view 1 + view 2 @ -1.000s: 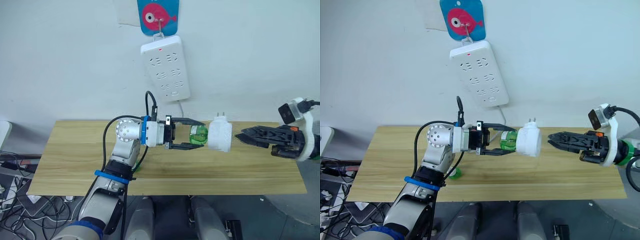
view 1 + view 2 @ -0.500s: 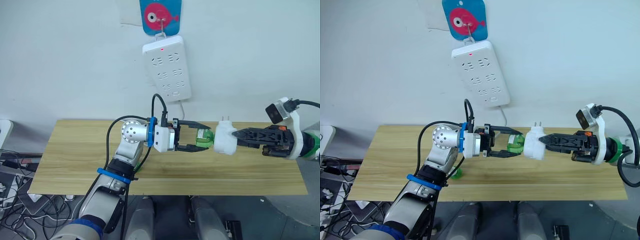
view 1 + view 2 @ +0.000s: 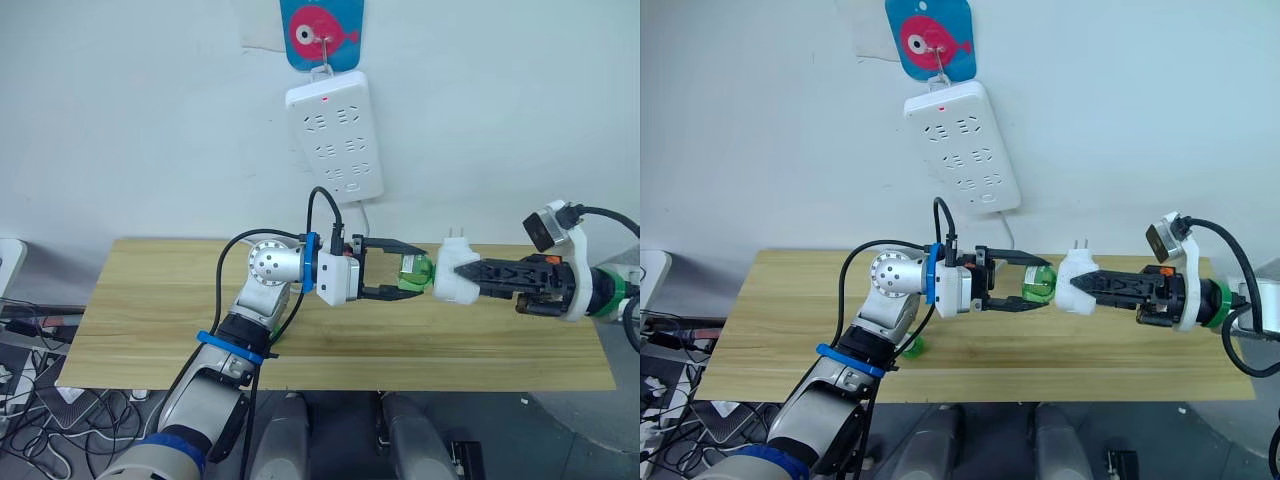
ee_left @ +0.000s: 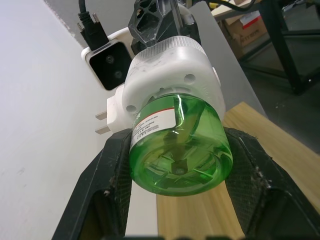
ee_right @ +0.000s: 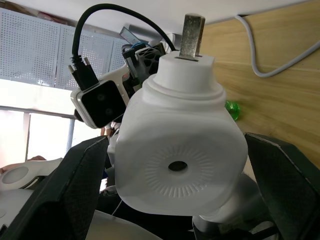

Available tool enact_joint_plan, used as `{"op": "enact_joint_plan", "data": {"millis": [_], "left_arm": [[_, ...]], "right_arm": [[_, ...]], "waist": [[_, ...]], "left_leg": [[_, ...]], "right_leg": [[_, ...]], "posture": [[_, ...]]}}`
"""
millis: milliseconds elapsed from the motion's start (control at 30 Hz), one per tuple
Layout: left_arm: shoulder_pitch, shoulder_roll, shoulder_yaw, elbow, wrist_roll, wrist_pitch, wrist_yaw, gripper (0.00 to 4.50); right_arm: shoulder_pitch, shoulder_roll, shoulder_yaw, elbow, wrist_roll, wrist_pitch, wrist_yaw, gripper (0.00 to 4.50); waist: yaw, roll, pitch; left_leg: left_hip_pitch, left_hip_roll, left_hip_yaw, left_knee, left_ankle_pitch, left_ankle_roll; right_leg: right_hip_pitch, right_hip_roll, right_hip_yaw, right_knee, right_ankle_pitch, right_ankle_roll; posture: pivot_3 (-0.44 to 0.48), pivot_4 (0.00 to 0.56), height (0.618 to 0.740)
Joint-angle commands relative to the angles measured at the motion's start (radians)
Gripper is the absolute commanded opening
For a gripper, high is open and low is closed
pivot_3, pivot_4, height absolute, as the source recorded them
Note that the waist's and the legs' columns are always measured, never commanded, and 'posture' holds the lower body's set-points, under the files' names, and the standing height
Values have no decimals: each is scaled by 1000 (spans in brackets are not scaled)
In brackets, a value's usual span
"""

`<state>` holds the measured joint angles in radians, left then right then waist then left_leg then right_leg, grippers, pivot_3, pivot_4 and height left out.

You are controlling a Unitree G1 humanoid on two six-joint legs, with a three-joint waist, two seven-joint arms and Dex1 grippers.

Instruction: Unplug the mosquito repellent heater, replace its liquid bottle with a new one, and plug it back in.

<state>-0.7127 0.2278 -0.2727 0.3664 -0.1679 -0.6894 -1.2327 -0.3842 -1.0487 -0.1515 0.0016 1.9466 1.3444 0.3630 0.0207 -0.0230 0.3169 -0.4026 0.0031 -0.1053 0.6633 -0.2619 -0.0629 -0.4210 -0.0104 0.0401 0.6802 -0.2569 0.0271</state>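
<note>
1. The right gripper (image 3: 478,284) has moved in from the right over the last second. A second ago it hung just short of the mosquito repellent heater (image 3: 457,281); now its two black fingers straddle the white body, one on each side, as the right wrist view shows with the vent hole facing the camera.

2. Whether those fingers are pressing the heater or only bracketing it cannot be told; small gaps seem to remain at the sides.

3. The left gripper (image 3: 408,280) keeps its grasp on the green liquid bottle (image 4: 178,152), fingers closed against both sides of it, holding bottle and heater in the air above the wooden table (image 3: 150,300), right of centre.

4. The heater is already unplugged: its prongs point up and away, free of the white power strip (image 3: 333,136) hanging on the wall behind.

5. Meaning for the task: both ends of the assembly are now covered, so this looks like the set-up for unscrewing the bottle from the heater. The right hand likely must clamp firmly before any twisting.

6. A small green object (image 3: 912,347) lies on the table near the left arm; its identity is unclear.
</note>
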Motion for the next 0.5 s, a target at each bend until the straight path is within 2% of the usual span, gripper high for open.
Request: {"op": "enact_joint_plan", "data": {"millis": [33, 133, 400, 433, 500], "left_arm": [[-14, -1, -10, -25, 10, -28, 30, 2238], [-17, 0, -13, -19, 16, -34, 38, 2238], [4, 4, -30, -56, -20, -21, 22, 2238], [9, 3, -32, -69, -45, 15, 12, 2238], [27, 10, -35, -140, -156, 252, -10, 2238]], "right_arm": [[14, -15, -33, -37, 26, 6, 16, 3915], [26, -18, -36, -45, 26, 1, 15, 2951], [22, 5, -54, -23, 26, -7, -24, 2950], [24, 5, -55, -30, 26, -9, -26, 2950], [35, -17, -55, -67, 26, -12, -16, 2950]], "waist": [[1, 0, 0], [2, 0, 0], [2, 0, 0], [2, 0, 0], [2, 0, 0]], "left_leg": [[0, 0, 0, 0, 0, 0], [0, 0, 0, 0, 0, 0], [0, 0, 0, 0, 0, 0], [0, 0, 0, 0, 0, 0], [0, 0, 0, 0, 0, 0]], "right_leg": [[0, 0, 0, 0, 0, 0], [0, 0, 0, 0, 0, 0], [0, 0, 0, 0, 0, 0], [0, 0, 0, 0, 0, 0], [0, 0, 0, 0, 0, 0]], "posture": [[130, 293, 740], [130, 294, 740], [130, 296, 740], [131, 294, 740], [131, 294, 740]]}}
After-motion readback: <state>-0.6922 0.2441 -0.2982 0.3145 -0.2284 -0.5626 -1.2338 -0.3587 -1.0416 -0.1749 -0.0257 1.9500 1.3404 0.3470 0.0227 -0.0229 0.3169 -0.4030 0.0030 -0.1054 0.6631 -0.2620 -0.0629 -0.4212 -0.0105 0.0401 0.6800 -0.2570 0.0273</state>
